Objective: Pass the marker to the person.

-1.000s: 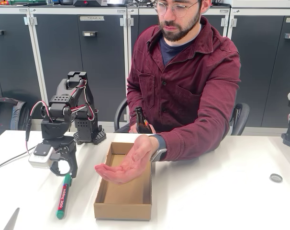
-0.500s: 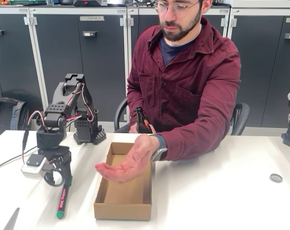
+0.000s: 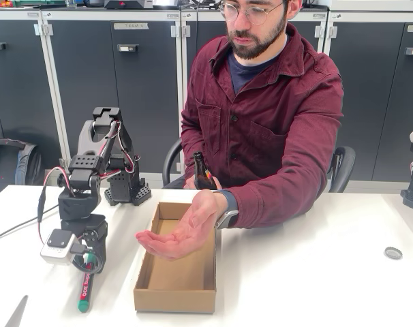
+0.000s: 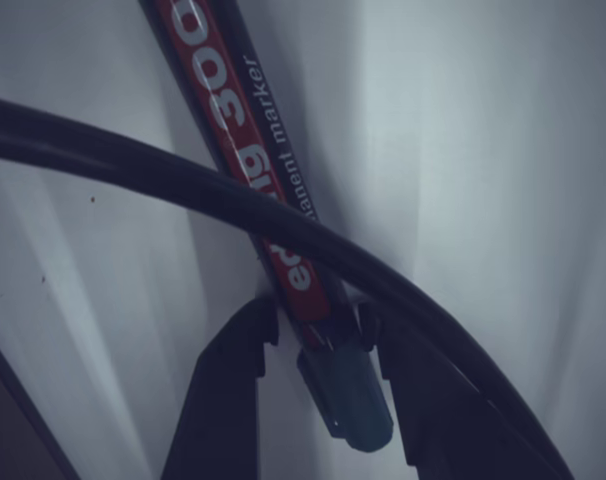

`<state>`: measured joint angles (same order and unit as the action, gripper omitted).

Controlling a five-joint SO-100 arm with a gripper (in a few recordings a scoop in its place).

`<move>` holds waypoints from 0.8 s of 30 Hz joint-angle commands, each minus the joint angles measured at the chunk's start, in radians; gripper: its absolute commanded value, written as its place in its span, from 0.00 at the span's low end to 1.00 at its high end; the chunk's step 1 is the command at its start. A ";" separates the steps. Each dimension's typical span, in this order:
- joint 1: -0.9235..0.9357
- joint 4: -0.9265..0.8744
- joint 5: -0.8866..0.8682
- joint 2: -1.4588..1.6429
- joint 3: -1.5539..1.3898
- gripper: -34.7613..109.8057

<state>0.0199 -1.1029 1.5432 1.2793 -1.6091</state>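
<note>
Box (image 3: 176,289) holds nothing; pincer (image 3: 89,260) straddles marker (image 3: 84,293) beside it.

Wrist view: I see gripper (image 4: 318,335) low over pale table surface (image 4: 483,200), two dark fingers (image 4: 228,400) flanking marker (image 4: 253,190) near its green end. Red label band with white print runs up and left toward top edge. Fingers stand slightly apart from barrel on both sides. Black ring of camera mount arcs across frame, crossing over marker.
</note>
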 commanded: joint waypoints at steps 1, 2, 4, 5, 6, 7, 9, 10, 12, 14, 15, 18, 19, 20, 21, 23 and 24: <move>0.006 -0.005 0.005 -0.005 0.057 0.31; 0.006 -0.002 0.008 -0.005 0.058 0.28; 0.005 0.009 0.009 -0.002 0.052 0.22; 0.003 0.018 0.006 0.008 0.044 0.21; 0.003 0.023 0.005 0.020 0.034 0.21; 0.002 0.020 0.008 0.038 0.023 0.21; -0.002 -0.005 0.009 0.078 0.015 0.21; -0.002 -0.018 0.009 0.101 0.011 0.21; -0.006 -0.025 0.009 0.144 -0.006 0.21; -0.015 -0.018 0.011 0.193 -0.023 0.21; -0.021 -0.018 0.012 0.219 -0.029 0.21; -0.044 -0.048 0.021 0.285 -0.038 0.21; -0.054 -0.049 0.020 0.296 -0.043 0.21; -0.064 -0.048 0.018 0.308 -0.054 0.21; -0.075 -0.044 0.017 0.324 -0.069 0.21; -0.100 -0.043 0.012 0.357 -0.100 0.21; -0.115 -0.046 0.009 0.374 -0.114 0.21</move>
<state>-0.0583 -1.1474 1.5524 1.5478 -1.7150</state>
